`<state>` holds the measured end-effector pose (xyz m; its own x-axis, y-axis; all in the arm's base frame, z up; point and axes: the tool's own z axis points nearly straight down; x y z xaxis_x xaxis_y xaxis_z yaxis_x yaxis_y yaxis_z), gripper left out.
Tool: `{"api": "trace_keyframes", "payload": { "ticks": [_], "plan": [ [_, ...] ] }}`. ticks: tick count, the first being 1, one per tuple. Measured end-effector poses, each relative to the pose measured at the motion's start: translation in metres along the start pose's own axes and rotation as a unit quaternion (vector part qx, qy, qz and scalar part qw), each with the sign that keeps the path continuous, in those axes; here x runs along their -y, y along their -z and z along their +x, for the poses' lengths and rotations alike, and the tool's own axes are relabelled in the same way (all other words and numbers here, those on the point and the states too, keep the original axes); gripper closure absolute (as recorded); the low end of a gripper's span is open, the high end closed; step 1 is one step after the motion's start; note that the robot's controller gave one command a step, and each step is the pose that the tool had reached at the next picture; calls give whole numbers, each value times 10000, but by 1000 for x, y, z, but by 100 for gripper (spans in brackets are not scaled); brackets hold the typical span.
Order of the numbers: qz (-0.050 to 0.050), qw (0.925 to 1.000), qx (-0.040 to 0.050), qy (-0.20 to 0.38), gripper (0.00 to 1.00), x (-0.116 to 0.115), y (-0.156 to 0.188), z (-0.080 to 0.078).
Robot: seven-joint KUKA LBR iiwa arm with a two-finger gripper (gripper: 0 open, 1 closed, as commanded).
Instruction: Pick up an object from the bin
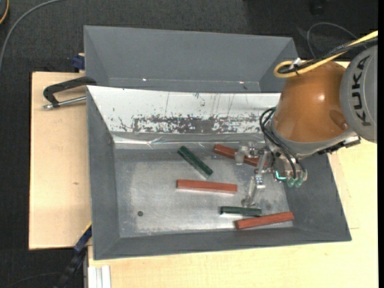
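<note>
Three red bars [206,186], perhaps two green bars [195,161], near the arm [312,110]

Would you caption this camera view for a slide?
The hand hangs over a dark green bar among red bars in the grey bin.

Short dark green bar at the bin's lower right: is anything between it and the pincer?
Nothing visible. The pincer hangs over the short dark green bar; a red bar lies close beside it, lower in the view.

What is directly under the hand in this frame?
Below the hand lies a short dark green bar, with a red bar beside it. The hand covers part of the green bar, so contact is unclear.
</note>
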<state>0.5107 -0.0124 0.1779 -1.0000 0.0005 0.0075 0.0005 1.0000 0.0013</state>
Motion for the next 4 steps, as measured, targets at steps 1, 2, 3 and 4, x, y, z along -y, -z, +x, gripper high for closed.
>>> {"api": "trace_keyframes", "payload": {
  "ticks": [1,2,3,4],
  "plan": [
    [3,10000,44,4,100,0,4,-2],
    [3,10000,44,5,0,0,4,-2],
    [0,9999,8,117,0,-14,-104,-20],
    [3,9999,39,114,100,-14,-100,-22]
  ]
}}
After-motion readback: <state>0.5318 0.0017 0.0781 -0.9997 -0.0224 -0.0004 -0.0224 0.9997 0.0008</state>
